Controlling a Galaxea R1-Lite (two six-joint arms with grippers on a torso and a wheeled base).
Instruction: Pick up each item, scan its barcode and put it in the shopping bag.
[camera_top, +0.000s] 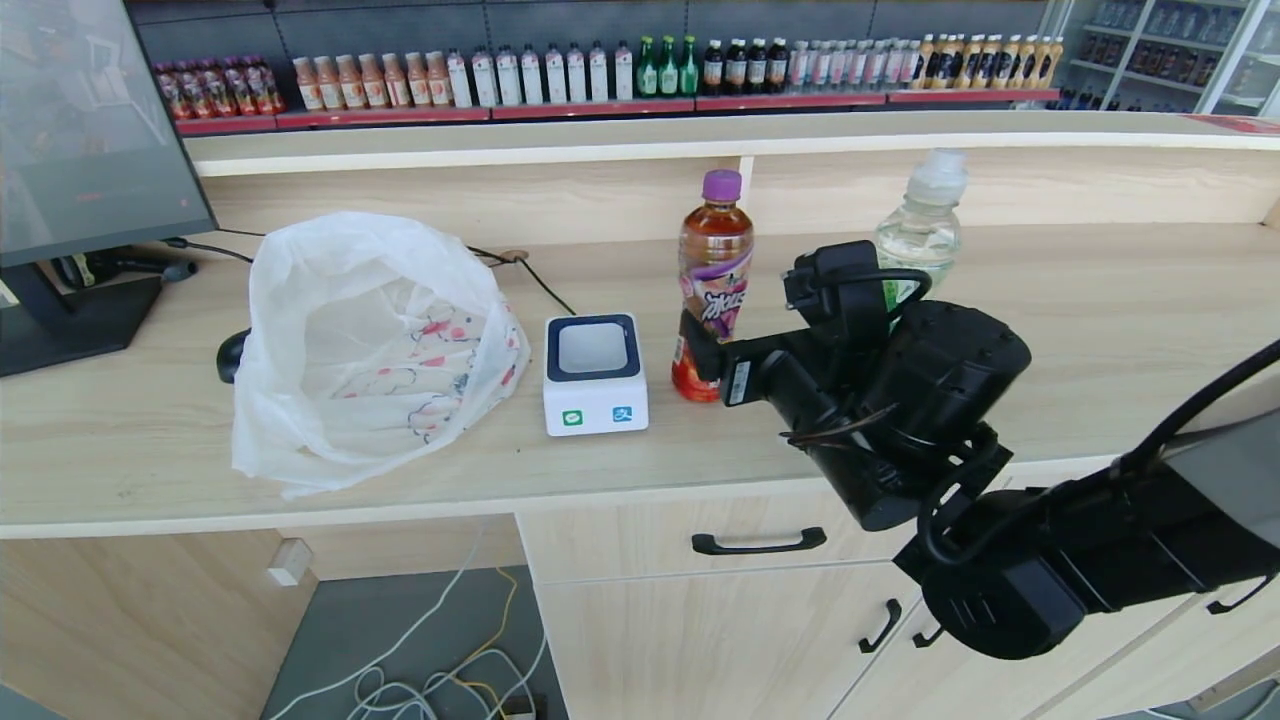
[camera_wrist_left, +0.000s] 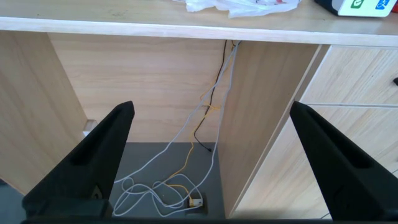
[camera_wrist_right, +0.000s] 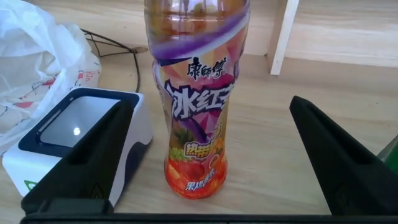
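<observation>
Tea bottle (camera_top: 713, 285), purple cap, stands upright on the bench (camera_top: 1100, 300), just beside the scanner (camera_top: 594, 372) on its right. Right gripper (camera_wrist_right: 210, 104) is spread wide in front of the bottle's lower half, short of it, no contact that I can make out. Left gripper (camera_wrist_left: 210, 109) is spread too, holding nothing, low in front of the bench edge, facing the recess with loose cables (camera_wrist_left: 180, 180). Shopping bag (camera_top: 370, 340) is slumped on the bench left of the scanner, mouth open toward the robot. Clear bottle (camera_top: 922, 225) stands upright behind the right wrist, partly hidden.

Risks, as I judge them:
- The bottle is tall and narrow. If one finger lands first, it may tip toward the scanner.
- A low grip over the label may cover the barcode.
- Lifting or swinging the wrist could clip the clear bottle.
- The bag is limp, so its mouth may fold shut under a dropped bottle.
</observation>
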